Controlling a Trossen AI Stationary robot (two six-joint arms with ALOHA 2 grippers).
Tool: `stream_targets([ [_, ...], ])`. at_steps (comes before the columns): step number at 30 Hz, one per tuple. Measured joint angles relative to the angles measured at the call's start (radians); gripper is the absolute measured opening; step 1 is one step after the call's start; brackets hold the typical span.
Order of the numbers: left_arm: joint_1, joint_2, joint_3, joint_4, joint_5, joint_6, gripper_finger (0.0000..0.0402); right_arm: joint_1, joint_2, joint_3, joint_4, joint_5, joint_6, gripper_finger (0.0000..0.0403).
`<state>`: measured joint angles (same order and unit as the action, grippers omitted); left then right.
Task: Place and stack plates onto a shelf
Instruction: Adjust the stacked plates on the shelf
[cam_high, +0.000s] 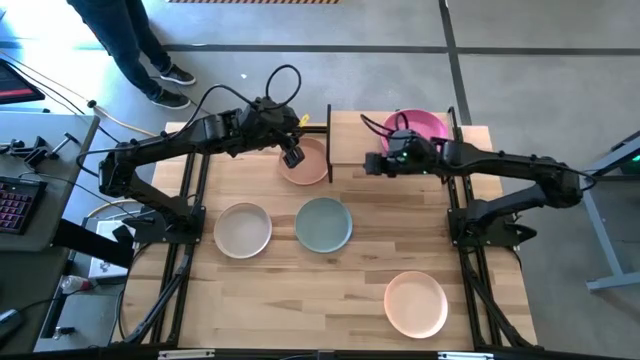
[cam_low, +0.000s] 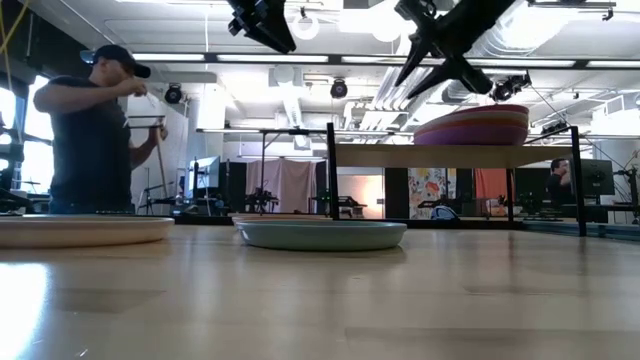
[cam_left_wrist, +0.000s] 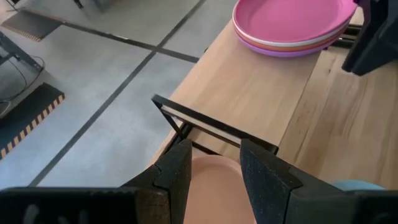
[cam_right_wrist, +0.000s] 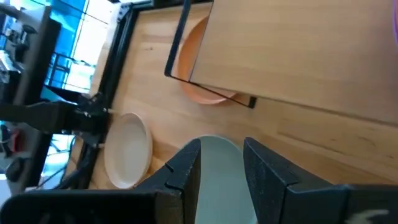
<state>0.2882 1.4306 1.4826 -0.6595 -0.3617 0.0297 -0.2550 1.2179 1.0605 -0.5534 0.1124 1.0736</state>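
Grippers empty and parted: left gripper (cam_high: 292, 158) above the peach plate (cam_high: 308, 166) for pickup, right gripper (cam_high: 372, 163) beside the shelf (cam_high: 352, 140) stack.

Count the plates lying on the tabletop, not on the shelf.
4. The cream plate front left, the grey-teal plate beside it, the pale pink plate front right, and the peach plate partly under the shelf edge. More could be hidden beneath the shelf.
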Motion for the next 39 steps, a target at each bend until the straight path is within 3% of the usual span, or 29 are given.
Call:
stream_targets([
  [10,0.0,0.0,0.0,0.0,0.0,0.0,0.0124,-0.065,0.025,0.205,-0.067,0.014,-0.215,0.0103],
  [20,0.0,0.0,0.0,-0.001,0.0,0.0,0.0124,-0.149,0.23,0.439,-0.49,-0.05,-0.247,0.0103],
  [29,0.0,0.0,0.0,-0.001,0.0,0.0,0.0124,-0.172,0.351,0.492,-0.561,-0.06,-0.289,0.0103],
  [39,0.0,0.0,0.0,-0.001,0.0,0.0,0.0124,-0.217,0.38,0.493,-0.671,-0.021,-0.297,0.0103],
])
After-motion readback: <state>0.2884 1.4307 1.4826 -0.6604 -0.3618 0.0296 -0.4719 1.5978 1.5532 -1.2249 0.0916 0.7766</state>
